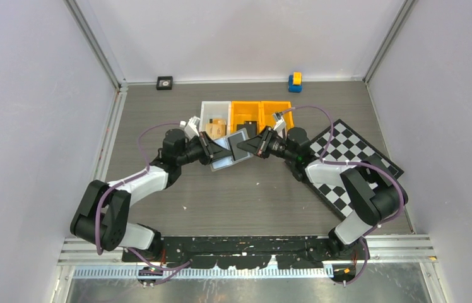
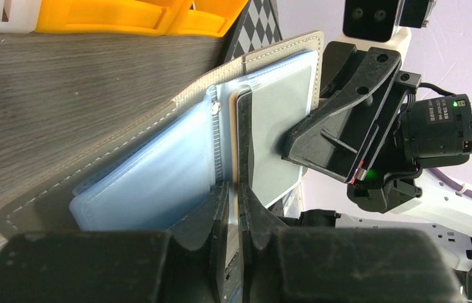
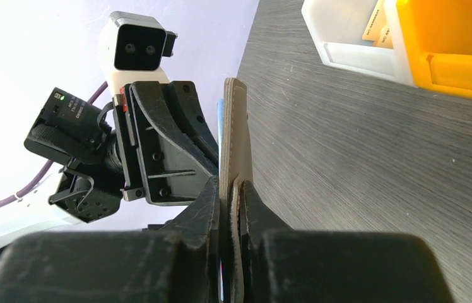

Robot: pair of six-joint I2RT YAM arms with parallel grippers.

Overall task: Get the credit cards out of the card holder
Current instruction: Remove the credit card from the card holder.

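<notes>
The left arm [image 1: 145, 180] reaches from the near left corner toward the middle of the desk [image 1: 252, 196], its wrist turned to point right. The right arm [image 1: 341, 173] mirrors it from the near right, pointing left, so the two wrists face each other. Between them hangs the card holder [image 1: 228, 154], lifted off the desk just near of the white bin [image 1: 208, 112] and the two orange bins [image 1: 246, 112]. The left jaws are drawn narrow and pinch a thin pale sheet at the wallet's middle fold; whether a card lies in that pinch I cannot tell. The right jaws are also narrow, clamped on the edge of the stitched grey outer flap [image 3: 233, 126]. In the left wrist view the card holder [image 2: 158, 170] stands open and tilted, with pale blue-grey pockets on its left half. On its right half a silvery grey card [image 2: 281, 120] sits with a dark strip along its inner edge. A checkerboard mat [image 1: 347, 158] lies to the right.
</notes>
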